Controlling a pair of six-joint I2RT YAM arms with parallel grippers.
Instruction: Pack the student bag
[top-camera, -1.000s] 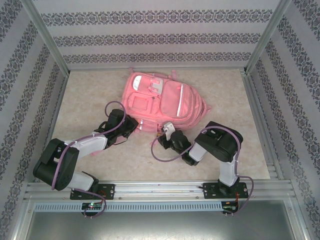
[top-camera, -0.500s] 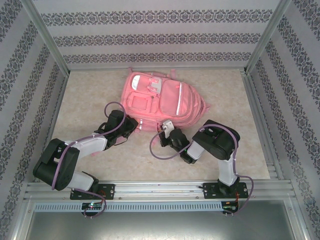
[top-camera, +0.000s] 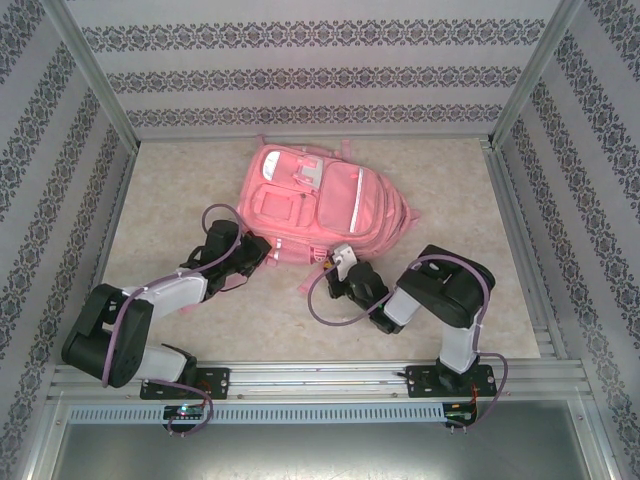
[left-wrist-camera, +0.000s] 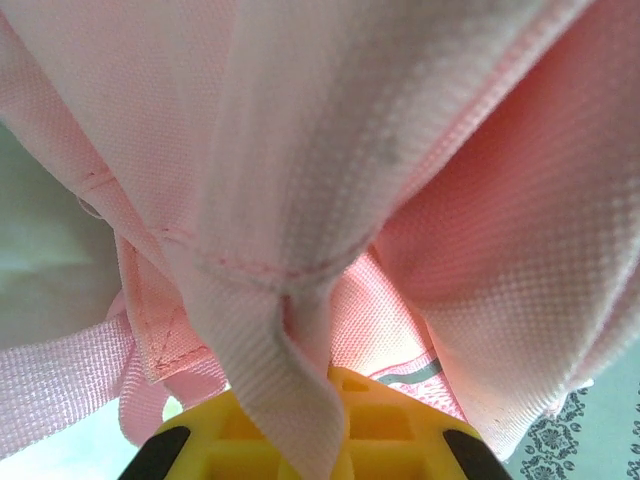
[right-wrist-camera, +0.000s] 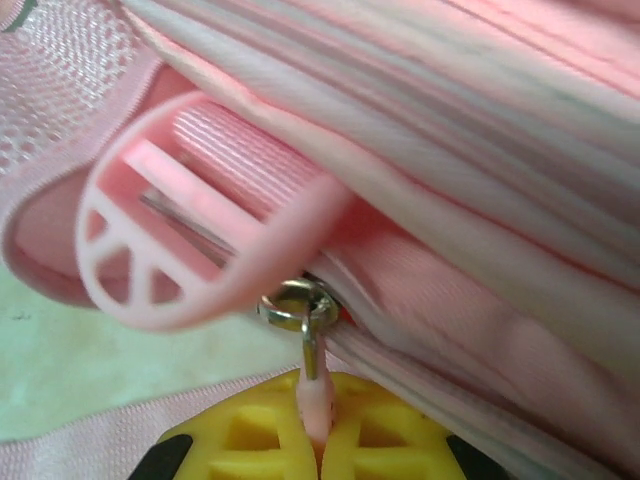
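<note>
The student bag (top-camera: 322, 200), a big pink backpack, lies flat on the table with its white-trimmed pockets facing up. My left gripper (top-camera: 262, 251) is at the bag's near left edge. In the left wrist view its yellow jaws (left-wrist-camera: 318, 440) are shut on a pale pink fold of bag fabric (left-wrist-camera: 296, 380). My right gripper (top-camera: 336, 260) is at the bag's near edge. There it is shut (right-wrist-camera: 318, 435) on the pink zipper pull (right-wrist-camera: 316, 398), which hangs from a metal ring (right-wrist-camera: 298, 304) beside a round pink plastic strap buckle.
Patterned walls and metal frame posts (top-camera: 92, 85) enclose the beige table (top-camera: 170, 190). A loose pink strap (top-camera: 306, 286) trails on the table between the two arms. Bare table lies left, right and behind the bag.
My right gripper has shut on the zipper pull and its arm has drawn slightly right. The left arm has shifted a little to the left, still gripping the fabric.
</note>
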